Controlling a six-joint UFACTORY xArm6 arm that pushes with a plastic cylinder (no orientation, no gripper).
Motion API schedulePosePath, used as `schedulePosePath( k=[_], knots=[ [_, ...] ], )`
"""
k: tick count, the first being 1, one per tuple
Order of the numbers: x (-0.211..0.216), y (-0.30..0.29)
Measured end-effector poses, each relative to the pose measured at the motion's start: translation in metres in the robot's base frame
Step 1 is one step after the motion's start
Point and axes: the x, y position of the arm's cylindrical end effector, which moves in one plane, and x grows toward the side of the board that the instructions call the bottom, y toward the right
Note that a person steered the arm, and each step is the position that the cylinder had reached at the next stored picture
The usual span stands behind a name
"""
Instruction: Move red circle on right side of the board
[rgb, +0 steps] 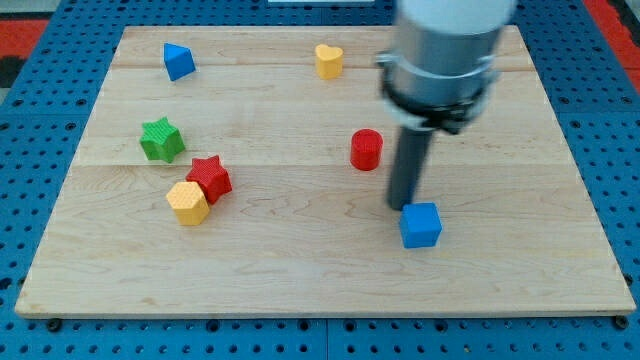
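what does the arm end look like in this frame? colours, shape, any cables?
A wide light-grey cylindrical body enters from the view's top, blurred. Below it sits a black ring or collar, then a straight dark grey rod narrowing to my tip. No claw, cables or markings are visible.

On the wooden counter (300, 270), a blue block (178, 61), seemingly a triangle, sits near the view's top left, and a yellow heart (328, 60) near the top centre. At the left, a green star (161, 139) stands above a red star (210, 178), which touches a yellow block (188, 203), perhaps a hexagon. A blue cube (420, 224) lies right of centre, toward the bottom. A blue perforated surface (40, 90) surrounds the counter.
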Motion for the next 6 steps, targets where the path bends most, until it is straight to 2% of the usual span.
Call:
schedulePosePath(
  k=[1, 2, 3, 5, 6],
  knots=[
    [-0.040, -0.045],
    [-0.061, -0.065],
    [-0.083, -0.017],
    [-0.082, 0.099],
    [-0.074, 0.086]
  ],
)
